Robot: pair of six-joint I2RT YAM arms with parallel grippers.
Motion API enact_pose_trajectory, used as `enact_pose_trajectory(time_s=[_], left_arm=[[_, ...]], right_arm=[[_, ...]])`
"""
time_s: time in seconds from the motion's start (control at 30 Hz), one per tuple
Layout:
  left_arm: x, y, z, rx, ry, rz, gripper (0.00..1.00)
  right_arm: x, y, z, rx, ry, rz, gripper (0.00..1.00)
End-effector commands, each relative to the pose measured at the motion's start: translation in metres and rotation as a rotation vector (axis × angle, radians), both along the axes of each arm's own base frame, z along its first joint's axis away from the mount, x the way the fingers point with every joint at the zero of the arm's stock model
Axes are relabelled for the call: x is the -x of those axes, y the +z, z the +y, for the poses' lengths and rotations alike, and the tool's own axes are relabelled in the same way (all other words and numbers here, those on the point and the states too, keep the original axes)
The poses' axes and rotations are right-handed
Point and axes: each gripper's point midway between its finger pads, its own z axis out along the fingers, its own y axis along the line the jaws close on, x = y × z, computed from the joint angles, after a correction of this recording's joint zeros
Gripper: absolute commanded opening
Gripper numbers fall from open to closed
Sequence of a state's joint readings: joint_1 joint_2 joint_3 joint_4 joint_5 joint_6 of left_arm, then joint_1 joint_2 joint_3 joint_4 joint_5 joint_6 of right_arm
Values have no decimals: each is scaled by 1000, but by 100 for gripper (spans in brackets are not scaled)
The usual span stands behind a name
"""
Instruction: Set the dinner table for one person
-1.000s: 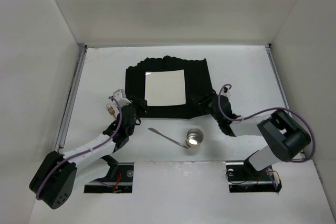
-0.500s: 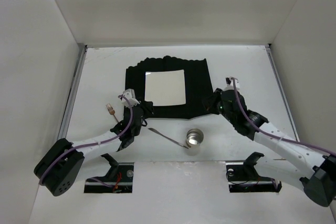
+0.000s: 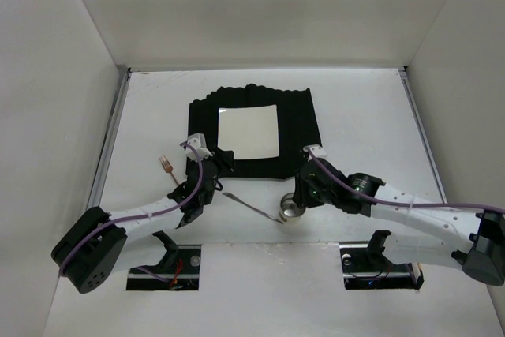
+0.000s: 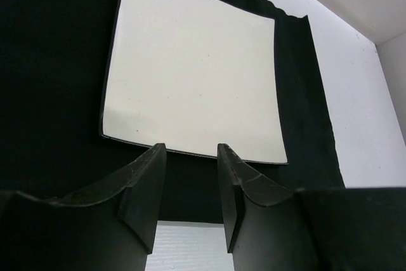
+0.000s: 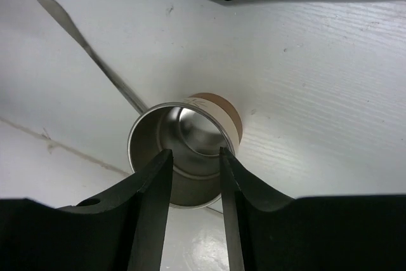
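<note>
Right hand (image 5: 195, 154) above metal cup (image 5: 190, 125), jaws apart

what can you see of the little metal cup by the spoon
The cup is a small round tumbler of shiny steel, with a tan outer wall showing at its far side. It stands upright, mouth up and seemingly empty, on the white dinner table, just short of the black placemat. A spoon runs up to its side; whether they touch is unclear. The right gripper hovers over its rim, jaws apart.
</note>
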State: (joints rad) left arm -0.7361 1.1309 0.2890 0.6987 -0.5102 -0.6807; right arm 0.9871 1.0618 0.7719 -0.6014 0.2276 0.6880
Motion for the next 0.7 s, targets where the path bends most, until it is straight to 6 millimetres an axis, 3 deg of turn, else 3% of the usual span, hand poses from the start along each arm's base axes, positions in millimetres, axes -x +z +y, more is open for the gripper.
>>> enact_pose_trajectory(time_s=[0.0,0.27,0.47,0.67], left_arm=[[-10,27,-1,43,28,-78,36],[-11,27,-1,46,26,-80,38],[-11,23,-4,43,19,-72,38],[-10,23,-4,43,18,-72,38]], right_arm=[[-2,10,1,14,-1,-15,40],[-8,18,-6,14,-36,-61,39],[-9,-3,-13,69,-49,-34,39],[-14,-9,-1,60,-24,-34,25]])
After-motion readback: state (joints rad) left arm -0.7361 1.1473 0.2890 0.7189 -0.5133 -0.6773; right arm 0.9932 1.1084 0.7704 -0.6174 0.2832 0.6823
